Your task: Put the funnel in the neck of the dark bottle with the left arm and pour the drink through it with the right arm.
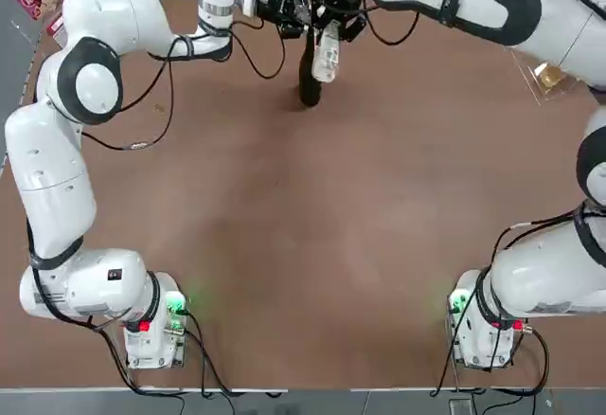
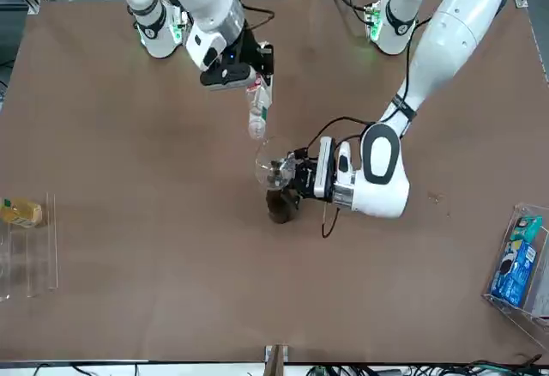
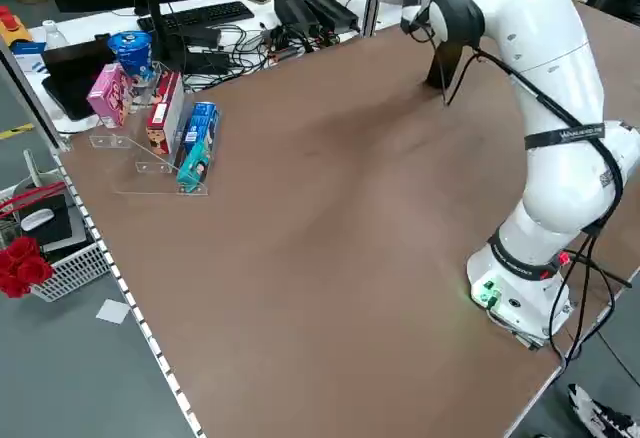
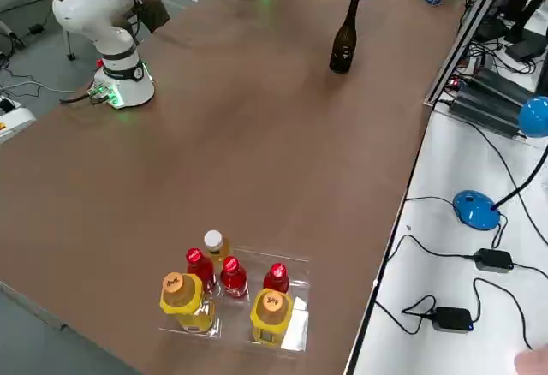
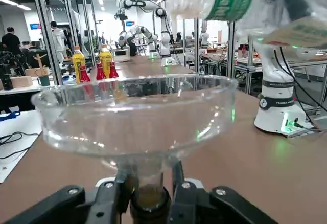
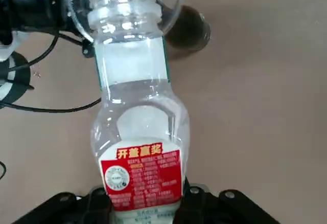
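Top view: dark bottle [image 1: 309, 81] at upper centre of the frame; I see both wrists crowded over it, the drink [image 1: 326, 58] hanging tilted just beside the neck.

Front view: funnel [image 2: 274, 168] at centre, seated over the bottle mouth; left gripper [image 2: 294, 179] reaches in level from the right. Right gripper [image 2: 250, 71], above and to the left, is clenched on the drink, mouth pointing toward the funnel rim. A yellowish bottle [image 2: 21, 212] lies at left edge.

Right side view: spare red and yellow bottles [image 4: 224, 290] in a clear tray, lower centre, well apart from the work.

Left wrist view: fingers [image 5: 112, 196] stand either side of the funnel stem at the bottle neck; whether they press it I cannot tell.

Right wrist view: the drink is uncapped, liquid inside, its mouth over the funnel bowl.

Step, as I judge it: funnel placed, pour not yet begun. Next I must tip the drink further, keeping its mouth inside the rim.
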Tool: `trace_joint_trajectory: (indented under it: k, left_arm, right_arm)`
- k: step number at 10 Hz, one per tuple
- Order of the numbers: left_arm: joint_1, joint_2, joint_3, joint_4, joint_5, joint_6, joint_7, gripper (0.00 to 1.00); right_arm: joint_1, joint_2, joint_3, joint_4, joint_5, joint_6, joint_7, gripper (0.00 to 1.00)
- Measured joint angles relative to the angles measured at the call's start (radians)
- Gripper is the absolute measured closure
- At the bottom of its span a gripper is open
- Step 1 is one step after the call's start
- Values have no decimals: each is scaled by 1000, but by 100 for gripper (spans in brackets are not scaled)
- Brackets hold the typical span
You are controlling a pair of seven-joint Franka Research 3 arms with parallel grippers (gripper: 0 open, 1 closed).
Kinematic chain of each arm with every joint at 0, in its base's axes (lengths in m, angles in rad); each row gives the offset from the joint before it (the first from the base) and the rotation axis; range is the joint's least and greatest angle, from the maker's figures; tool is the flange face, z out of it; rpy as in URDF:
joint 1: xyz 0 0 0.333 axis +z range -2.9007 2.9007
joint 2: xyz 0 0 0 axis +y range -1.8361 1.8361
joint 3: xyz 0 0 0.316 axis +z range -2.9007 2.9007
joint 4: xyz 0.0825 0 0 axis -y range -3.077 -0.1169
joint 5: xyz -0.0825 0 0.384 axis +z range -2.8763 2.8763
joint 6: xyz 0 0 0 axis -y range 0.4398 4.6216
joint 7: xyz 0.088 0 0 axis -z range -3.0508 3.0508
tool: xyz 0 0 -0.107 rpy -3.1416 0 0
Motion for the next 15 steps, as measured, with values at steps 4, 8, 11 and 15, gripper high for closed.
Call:
trace_joint_trajectory:
  k: [4, 8, 11, 15]
  left_arm:
    - [2, 3, -1, 0, -10, -2, 0, 70]
    - [5, 3, -1, 0, -13, -2, 0, 70]
    - [5, 4, -1, -1, -18, -5, 0, 70]
    - [5, 5, -1, -2, -22, -7, 0, 70]
  right_arm:
    - [37, 50, 2, 39, -29, -3, 17, 60]
    - [41, 113, 5, 102, -29, -61, 18, 60]
    - [52, 164, 6, 139, -29, -64, 36, 60]
    - [59, 191, 11, 168, -29, -65, 69, 60]
